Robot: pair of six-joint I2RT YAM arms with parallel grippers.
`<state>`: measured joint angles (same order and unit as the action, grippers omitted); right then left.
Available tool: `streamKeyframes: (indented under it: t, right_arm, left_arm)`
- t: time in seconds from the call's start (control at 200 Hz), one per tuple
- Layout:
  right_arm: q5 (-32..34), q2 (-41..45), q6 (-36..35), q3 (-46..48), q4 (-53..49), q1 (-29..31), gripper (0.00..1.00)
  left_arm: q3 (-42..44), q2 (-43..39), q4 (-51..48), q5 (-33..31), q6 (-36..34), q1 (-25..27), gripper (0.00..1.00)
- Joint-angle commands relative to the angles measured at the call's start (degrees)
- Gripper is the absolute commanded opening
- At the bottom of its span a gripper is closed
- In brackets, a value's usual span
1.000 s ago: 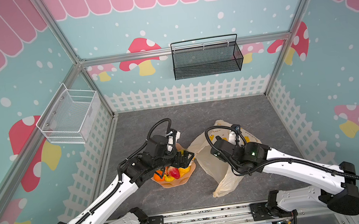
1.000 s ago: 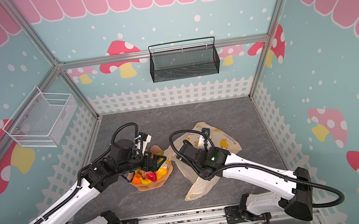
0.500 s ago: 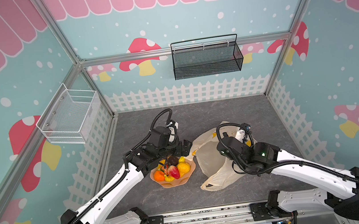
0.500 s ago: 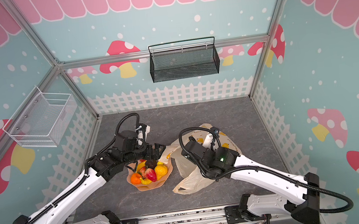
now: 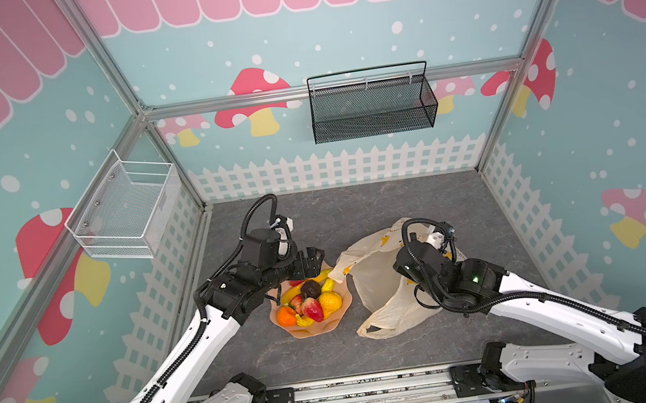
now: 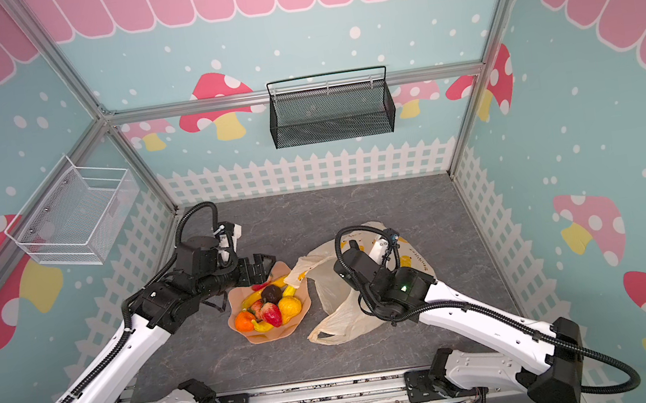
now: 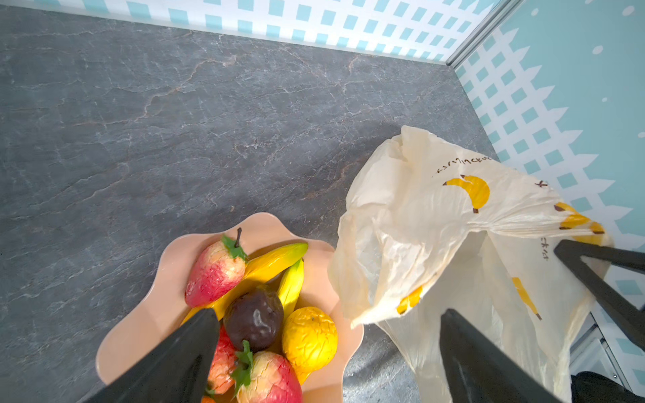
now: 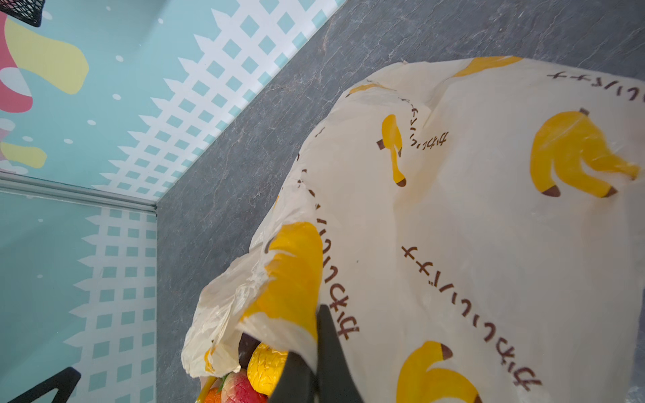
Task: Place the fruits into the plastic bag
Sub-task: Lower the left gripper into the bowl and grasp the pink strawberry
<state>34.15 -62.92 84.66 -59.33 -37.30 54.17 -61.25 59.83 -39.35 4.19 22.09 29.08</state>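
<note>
The right gripper (image 8: 321,321) has its jaws pinched tight on a fold of the plastic bag (image 5: 377,283), holding that edge up off the bench (image 5: 356,211). The left gripper (image 5: 314,261) hangs by the back rim of the peach wavy plate (image 5: 316,332), jaws spread wide with nothing between them. The bag carries printed yellow banana pictures and dark brown script that I cannot read. It lies right of the bench's middle, its long axis running front to back, with a handle loop toward the front edge. Its raised corner overhangs the plate's right rim. The fruits (image 5: 310,302) are heaped on the plate, left of middle: strawberries (image 7: 214,274), bananas (image 7: 275,260) lying aslant, an orange (image 5: 286,316) and a dark brown fruit (image 7: 253,315). Open bench stretches behind both to the back edge.
</note>
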Motion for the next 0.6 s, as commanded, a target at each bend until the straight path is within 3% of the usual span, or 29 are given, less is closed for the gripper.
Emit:
streamKeyframes:
  t: [0.0, 0.275, 0.595]
  right_arm:
    - [-0.8, 0.5, 0.2, 0.7, 2.5, -0.3, 0.0]
    - [-1.1, 1.7, 0.8, 3.1, 2.9, -0.5, 0.0]
    - [-1.8, 1.3, -0.8, 2.9, 3.4, -0.9, 0.0]
  left_arm:
    - [2.4, -2.1, -7.2, 1.7, -0.4, -0.8, 0.99]
    - [3.1, 3.7, -15.3, 2.0, 0.3, -3.4, 0.98]
    - [-2.2, 16.7, -13.0, 1.2, -1.2, -7.1, 0.96]
